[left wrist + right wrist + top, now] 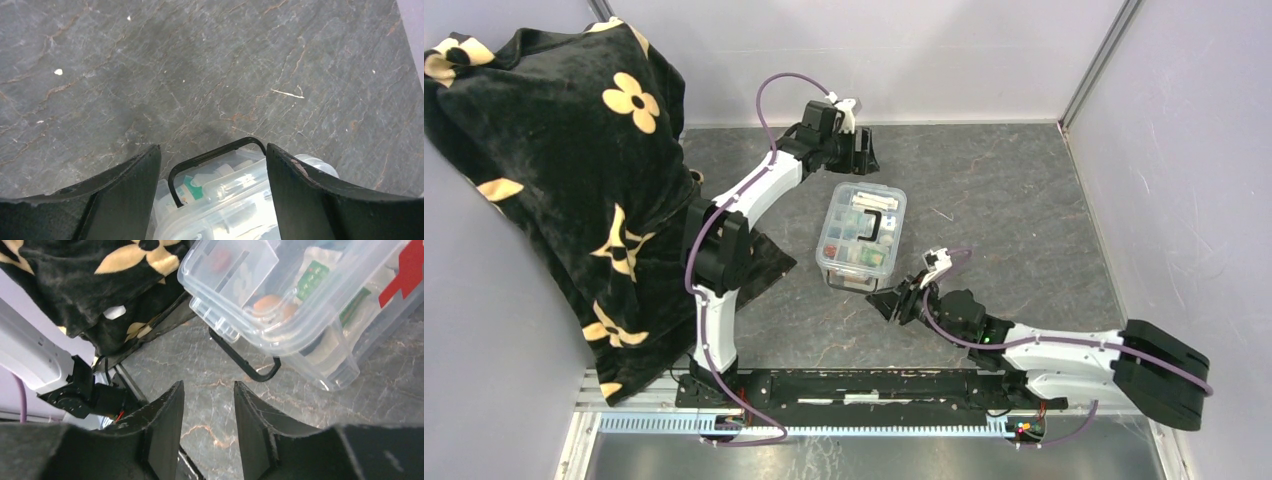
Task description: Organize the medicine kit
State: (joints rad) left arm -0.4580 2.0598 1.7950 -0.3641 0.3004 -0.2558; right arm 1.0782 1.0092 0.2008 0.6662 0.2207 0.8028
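Medicine kit [861,235] sitting mid-frame. Left gripper [213,148] spreading wide over its black latch [216,153], holding nothing. Right gripper [208,386] hovering just below kit, narrowly parted, empty.

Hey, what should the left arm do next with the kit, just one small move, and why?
Probably ease the left gripper forward and close on the black wire latch. Its fingers are open and straddle that loop, which stands out from the end of the medicine kit, seemingly unlatched.

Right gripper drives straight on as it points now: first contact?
Probably the black wire latch hanging off the medicine kit, dead ahead of the right gripper, jaws open. Depth is unclear, so if pitched down it may touch the table first.
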